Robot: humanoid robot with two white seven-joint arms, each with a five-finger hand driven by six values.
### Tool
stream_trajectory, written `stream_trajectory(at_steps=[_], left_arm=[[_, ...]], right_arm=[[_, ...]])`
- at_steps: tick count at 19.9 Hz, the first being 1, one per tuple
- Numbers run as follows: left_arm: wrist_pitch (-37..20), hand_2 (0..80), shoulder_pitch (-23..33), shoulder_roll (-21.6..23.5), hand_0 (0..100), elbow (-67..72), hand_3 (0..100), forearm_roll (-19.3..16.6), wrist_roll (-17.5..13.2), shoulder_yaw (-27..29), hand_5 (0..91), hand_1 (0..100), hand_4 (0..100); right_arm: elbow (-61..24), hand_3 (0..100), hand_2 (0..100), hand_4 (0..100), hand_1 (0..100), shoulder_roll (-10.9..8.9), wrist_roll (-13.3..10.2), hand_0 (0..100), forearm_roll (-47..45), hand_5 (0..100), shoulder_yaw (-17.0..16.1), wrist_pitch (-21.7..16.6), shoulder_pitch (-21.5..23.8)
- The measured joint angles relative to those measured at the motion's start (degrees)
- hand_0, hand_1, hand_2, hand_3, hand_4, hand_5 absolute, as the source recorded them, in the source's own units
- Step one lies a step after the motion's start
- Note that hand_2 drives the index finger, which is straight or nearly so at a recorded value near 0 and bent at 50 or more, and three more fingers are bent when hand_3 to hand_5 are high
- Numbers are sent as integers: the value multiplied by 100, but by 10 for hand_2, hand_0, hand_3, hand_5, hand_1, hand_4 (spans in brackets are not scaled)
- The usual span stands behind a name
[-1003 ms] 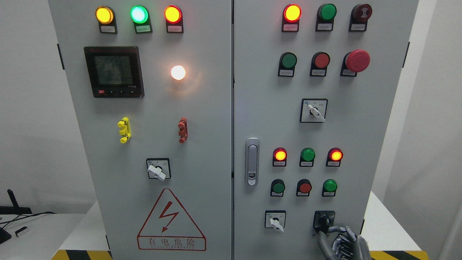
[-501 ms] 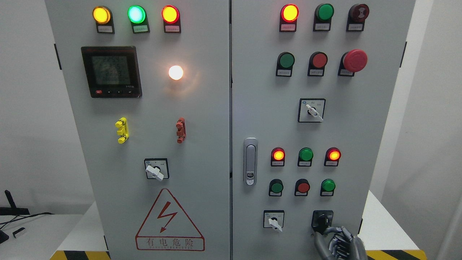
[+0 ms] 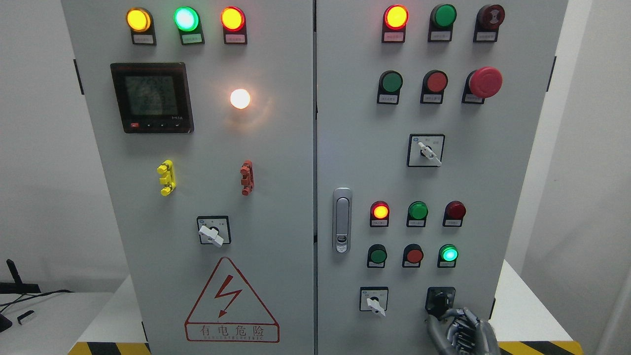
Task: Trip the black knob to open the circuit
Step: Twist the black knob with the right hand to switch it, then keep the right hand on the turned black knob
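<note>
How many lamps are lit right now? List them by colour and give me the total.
Yellow lamp: 1
Green lamps: 2
Red lamps: 3
White lamp: 1
Total: 7

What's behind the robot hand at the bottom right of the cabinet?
The right hand covers the lower edge of the black knob and the grey door panel below it. The knob's upper part and its black plate show. Where the fingertips meet the knob is hidden.

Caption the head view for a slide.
Right hand at the black knob, low on the cabinet's right door; the green lamp above it glows.
</note>
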Motion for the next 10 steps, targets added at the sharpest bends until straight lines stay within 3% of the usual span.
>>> stream_trajectory(at_steps=[10], left_arm=[[0,0,0,0,120,0,0,0,0,0,0,389,0]], right_arm=[[23,932,529,1000,708,7,2,388,-2,1000,5,3,-55]])
